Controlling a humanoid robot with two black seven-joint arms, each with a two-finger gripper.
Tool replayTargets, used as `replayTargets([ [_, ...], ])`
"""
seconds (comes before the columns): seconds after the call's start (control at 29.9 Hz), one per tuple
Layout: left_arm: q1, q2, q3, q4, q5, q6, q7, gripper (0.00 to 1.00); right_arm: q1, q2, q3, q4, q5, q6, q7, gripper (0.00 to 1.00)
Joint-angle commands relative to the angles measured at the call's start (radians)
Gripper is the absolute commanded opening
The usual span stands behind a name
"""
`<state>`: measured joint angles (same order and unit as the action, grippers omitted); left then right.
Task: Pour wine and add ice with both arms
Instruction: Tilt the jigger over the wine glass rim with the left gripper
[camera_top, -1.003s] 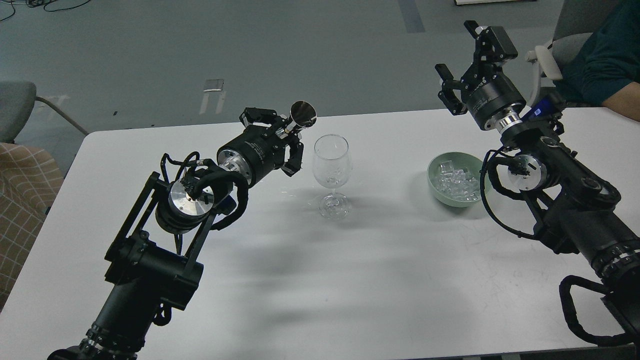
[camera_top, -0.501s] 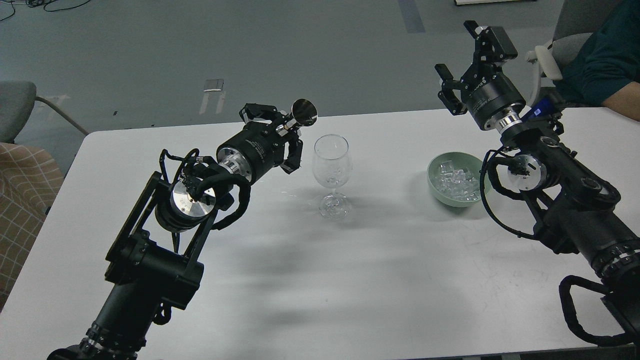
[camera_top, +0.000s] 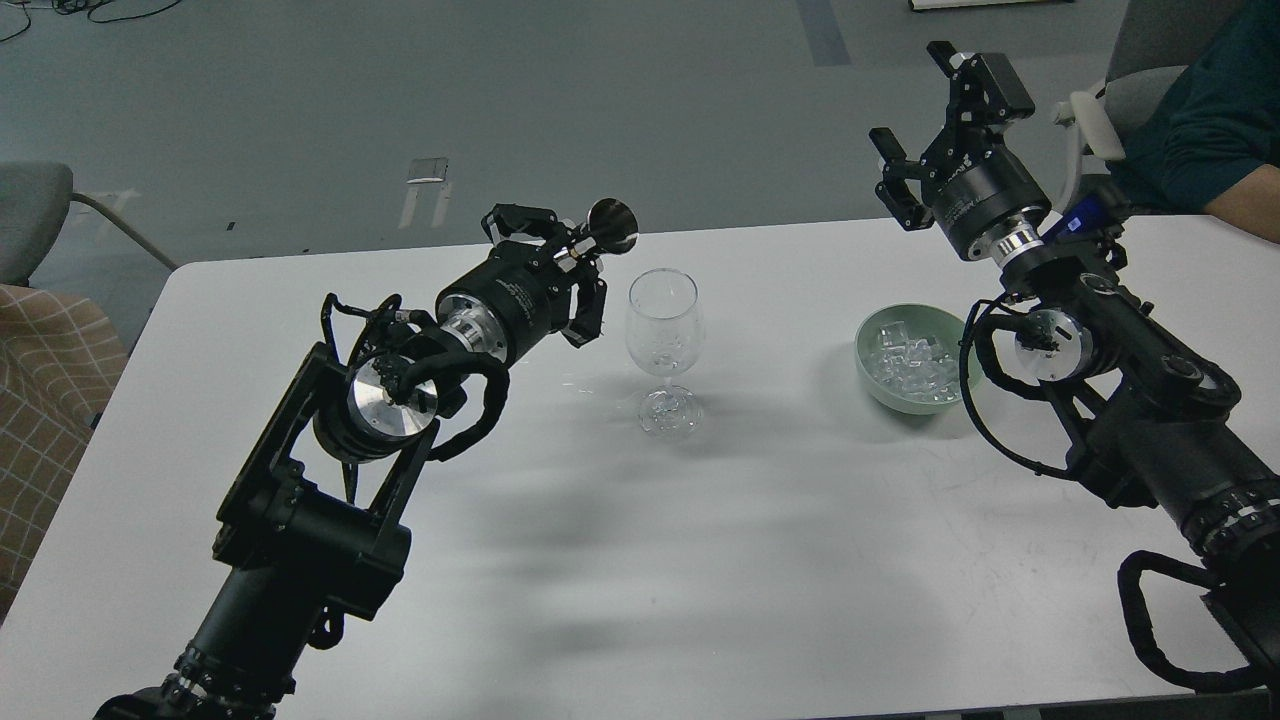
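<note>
My left gripper (camera_top: 560, 268) is shut on a small shiny metal cup (camera_top: 612, 226), held tilted on its side with its mouth facing the rim of a clear stemmed wine glass (camera_top: 662, 322). The glass stands upright mid-table, just right of the gripper. I cannot make out any wine in the cup or the glass. My right gripper (camera_top: 910, 92) is open and empty, raised high behind a pale green bowl (camera_top: 866, 338) that holds several clear ice cubes (camera_top: 912, 362).
The white table (camera_top: 700, 560) carries only the glass and the bowl. A person's arm in a dark teal sleeve (camera_top: 1215, 130) rests at the table's far right corner. Chairs stand at the left edge (camera_top: 40, 330) and the far right.
My left gripper has moved slightly up with the metal cup. The right arm, glass and bowl have not moved.
</note>
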<state>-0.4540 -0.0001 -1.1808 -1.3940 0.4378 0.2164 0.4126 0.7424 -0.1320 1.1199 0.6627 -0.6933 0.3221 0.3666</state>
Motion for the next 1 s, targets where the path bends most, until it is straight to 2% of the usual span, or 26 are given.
replayTargets([
  [0.0,-0.002,0.0,0.01,-0.011,0.015,0.001,0.0,0.0,0.0,0.0,0.0,0.0,0.0,0.0,0.0,1.0],
  [0.97,-0.002,0.0,0.013,-0.013,0.133,0.001,-0.012,0.0,-0.006,0.0,0.0,0.002,0.002,0.0,0.002,1.0],
])
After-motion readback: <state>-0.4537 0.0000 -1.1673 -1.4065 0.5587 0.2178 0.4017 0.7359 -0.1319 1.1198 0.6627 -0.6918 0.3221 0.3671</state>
